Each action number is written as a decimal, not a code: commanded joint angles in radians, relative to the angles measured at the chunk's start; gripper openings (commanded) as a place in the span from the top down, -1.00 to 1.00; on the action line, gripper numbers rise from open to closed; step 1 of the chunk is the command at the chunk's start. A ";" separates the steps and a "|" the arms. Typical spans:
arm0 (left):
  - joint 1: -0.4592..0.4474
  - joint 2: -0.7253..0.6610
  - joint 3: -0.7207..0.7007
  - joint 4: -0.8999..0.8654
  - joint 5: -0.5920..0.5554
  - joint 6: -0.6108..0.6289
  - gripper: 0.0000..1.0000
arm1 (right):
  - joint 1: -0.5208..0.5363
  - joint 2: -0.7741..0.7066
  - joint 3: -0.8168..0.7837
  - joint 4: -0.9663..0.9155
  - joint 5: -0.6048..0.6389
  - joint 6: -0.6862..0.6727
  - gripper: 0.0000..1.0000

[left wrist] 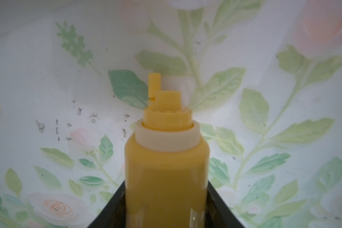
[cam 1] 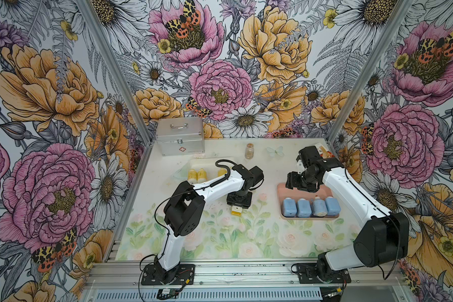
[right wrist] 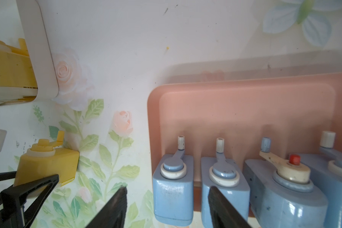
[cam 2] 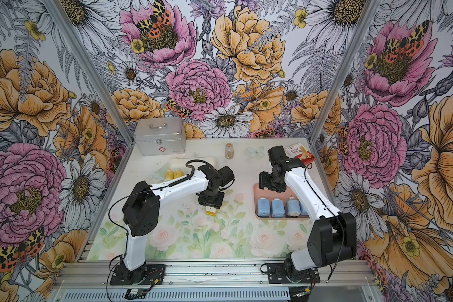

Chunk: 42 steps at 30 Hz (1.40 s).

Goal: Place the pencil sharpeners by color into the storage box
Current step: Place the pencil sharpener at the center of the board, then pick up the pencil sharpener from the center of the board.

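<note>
The bench (cam 1: 220,235) carries a pink tray (right wrist: 245,108) by its right edge, with four blue pencil sharpeners (cam 1: 304,208) in a row. A white tray (cam 1: 202,163) toward the far left holds yellow pencil sharpeners (cam 1: 201,175). The right gripper (right wrist: 167,190) hangs over the pink tray, jaws half apart and empty. The left gripper (cam 1: 238,206) clamps one more yellow sharpener (left wrist: 166,177) low at the bench's middle.

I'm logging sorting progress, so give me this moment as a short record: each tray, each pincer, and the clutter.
pink tray: four blue sharpeners in a row
white tray: three yellow sharpeners showing; arm hides the rest
left pincer: shut on a yellow sharpener, between the trays
right pincer: open, empty, at the pink tray's edge
clutter: metal case, glass vial
</note>
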 commanded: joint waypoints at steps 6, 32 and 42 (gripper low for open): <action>-0.023 -0.059 -0.070 0.051 0.002 -0.051 -0.04 | 0.000 -0.019 0.019 0.015 -0.011 -0.002 -0.34; 0.032 0.008 0.013 0.007 0.085 -0.050 -0.14 | 0.000 -0.007 0.009 0.022 -0.005 -0.012 -0.34; 0.033 0.003 -0.006 -0.011 0.081 -0.045 0.07 | -0.003 -0.003 0.011 0.026 -0.007 -0.013 -0.34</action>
